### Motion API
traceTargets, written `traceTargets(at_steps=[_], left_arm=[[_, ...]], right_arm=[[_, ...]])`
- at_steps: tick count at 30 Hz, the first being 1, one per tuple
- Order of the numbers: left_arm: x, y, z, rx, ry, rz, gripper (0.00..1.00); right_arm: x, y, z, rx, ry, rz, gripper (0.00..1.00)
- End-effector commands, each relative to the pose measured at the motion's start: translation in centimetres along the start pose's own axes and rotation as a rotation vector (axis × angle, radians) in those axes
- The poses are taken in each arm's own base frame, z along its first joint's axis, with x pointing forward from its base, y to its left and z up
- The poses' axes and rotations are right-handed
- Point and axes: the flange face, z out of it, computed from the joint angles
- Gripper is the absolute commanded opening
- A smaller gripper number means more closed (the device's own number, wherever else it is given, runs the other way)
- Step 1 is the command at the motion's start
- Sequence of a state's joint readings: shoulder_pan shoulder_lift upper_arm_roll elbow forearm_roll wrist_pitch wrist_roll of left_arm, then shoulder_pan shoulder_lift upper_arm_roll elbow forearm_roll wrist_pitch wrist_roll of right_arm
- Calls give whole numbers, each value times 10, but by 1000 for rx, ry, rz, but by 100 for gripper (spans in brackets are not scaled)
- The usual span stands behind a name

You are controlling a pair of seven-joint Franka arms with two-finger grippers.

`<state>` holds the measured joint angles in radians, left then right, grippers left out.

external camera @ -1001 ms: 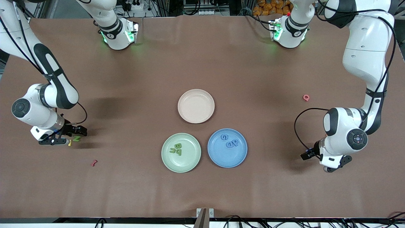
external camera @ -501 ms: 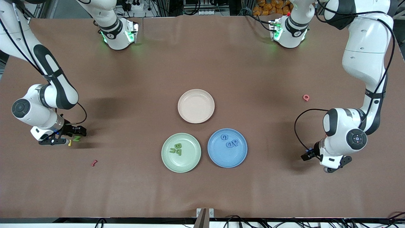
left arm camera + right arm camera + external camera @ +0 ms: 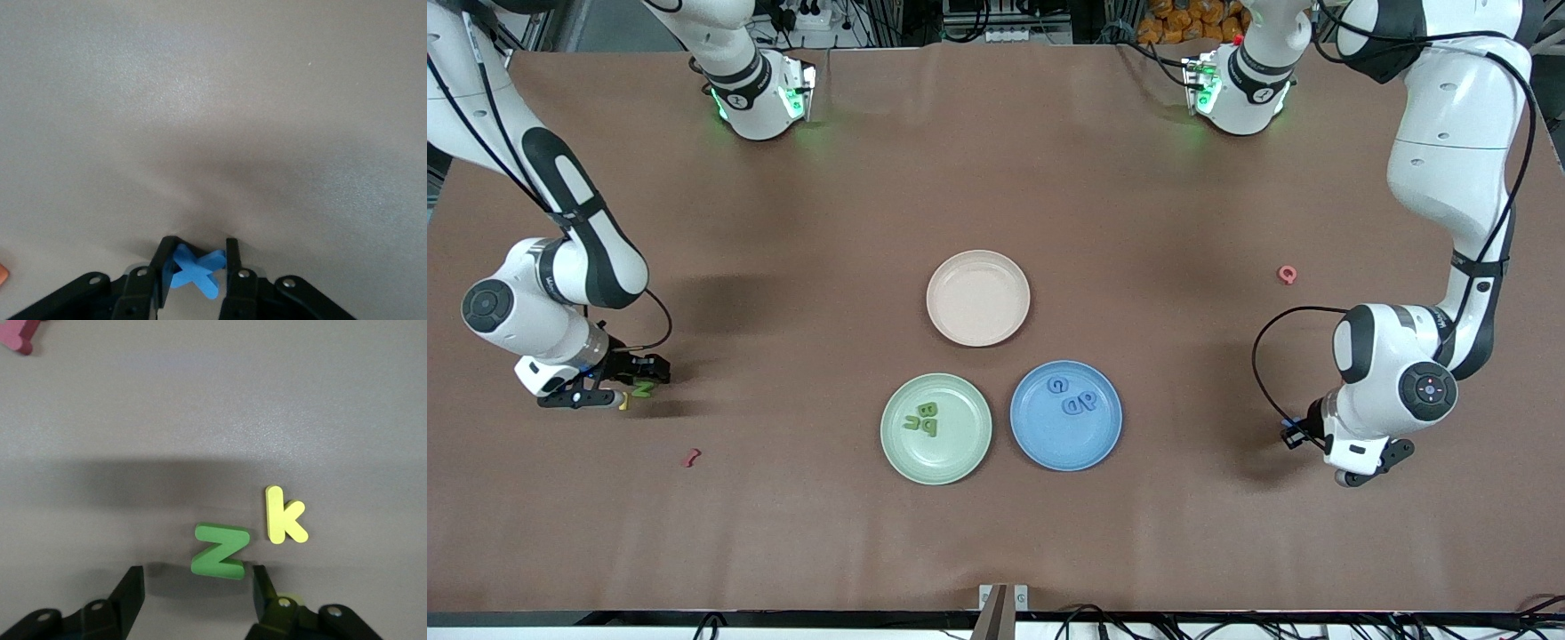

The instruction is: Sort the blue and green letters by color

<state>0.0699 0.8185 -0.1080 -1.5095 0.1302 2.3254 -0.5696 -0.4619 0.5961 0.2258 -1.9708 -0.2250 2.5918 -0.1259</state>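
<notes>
- Your left gripper is sitting low at the left arm's end of the table, nearer the front camera than the pink Q.
- Its fingers are closing on a blue X, which is lying pinched between them.
- Your right gripper is hovering low at the right arm's end of the table, with its fingers spread wide.
- A green N is lying flat on the table just ahead of that gap, touching neither finger.
- A yellow K is lying just beside the green N, near one fingertip.
- A dark red squiggle is lying nearer the front camera than the right gripper.
- The green plate is holding a green B, a green U and a green P, clustered together.
- The blue plate, just beside it, is holding a blue G, a blue P and a blue D.
- A pale pink plate is sitting farther from the front camera than both.
</notes>
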Motion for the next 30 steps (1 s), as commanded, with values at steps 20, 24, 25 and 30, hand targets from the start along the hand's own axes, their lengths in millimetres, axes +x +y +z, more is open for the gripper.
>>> traceTargets(at_steps=[20, 24, 25, 30], left_arm=[[-37, 89, -58, -55, 65, -164, 0], [-65, 126, -59, -55, 70, -222, 0], [-69, 133, -61, -59, 72, -236, 0], [-101, 172, -68, -76, 73, -279, 0]], right_arm=[[9, 19, 10, 0, 14, -27, 58], [9, 19, 11, 1, 13, -25, 53], [10, 19, 10, 0, 16, -23, 52], [12, 19, 11, 1, 18, -20, 42]])
